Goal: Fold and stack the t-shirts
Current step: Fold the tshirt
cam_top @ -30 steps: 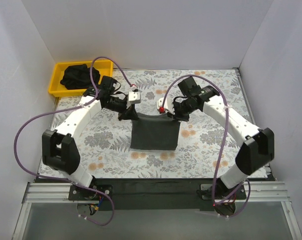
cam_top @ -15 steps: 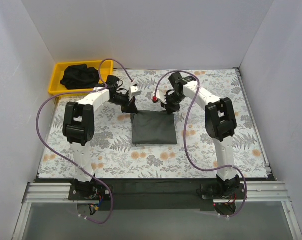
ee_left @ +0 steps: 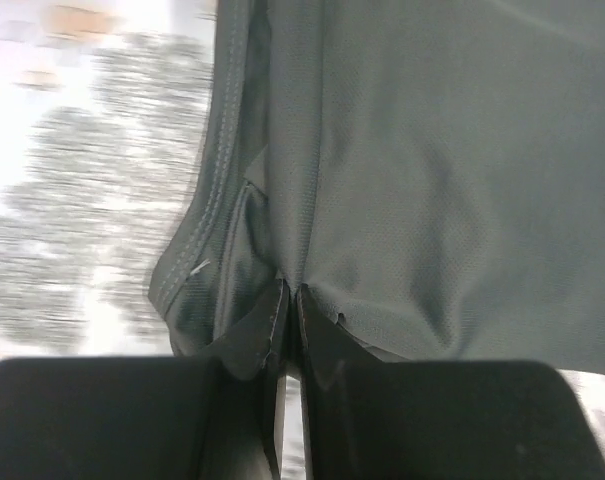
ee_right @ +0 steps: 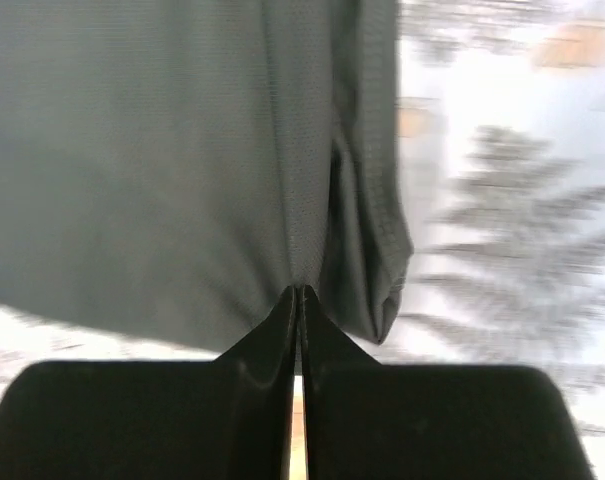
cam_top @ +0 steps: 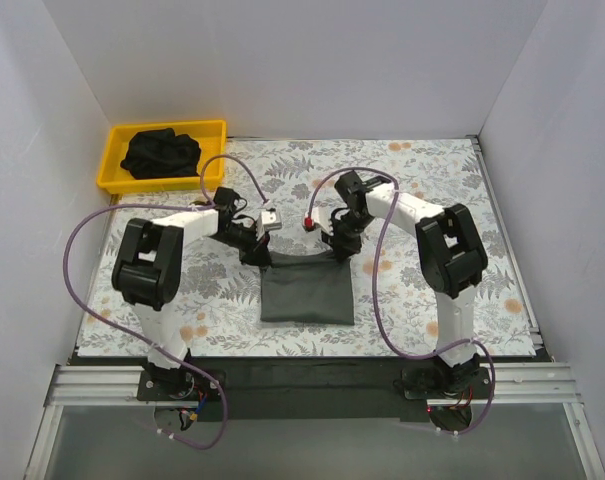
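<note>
A folded dark grey t-shirt [cam_top: 306,292] lies in the middle of the flower-patterned table. My left gripper [cam_top: 259,254] is shut on its far left corner, and my right gripper [cam_top: 340,250] is shut on its far right corner. In the left wrist view the fingertips [ee_left: 290,305] pinch the cloth [ee_left: 432,180] beside its stitched hem. In the right wrist view the fingertips [ee_right: 298,300] pinch the cloth [ee_right: 162,150] near its right edge. More dark t-shirts [cam_top: 160,152] lie bundled in the yellow tray.
The yellow tray [cam_top: 110,168] stands at the far left corner of the table. White walls close in the back and both sides. Purple cables loop from both arms over the table.
Both grippers have come down toward the table, lowering the t-shirt's far edge with them. The t-shirt now lies closer to the arm bases than half a second ago.
</note>
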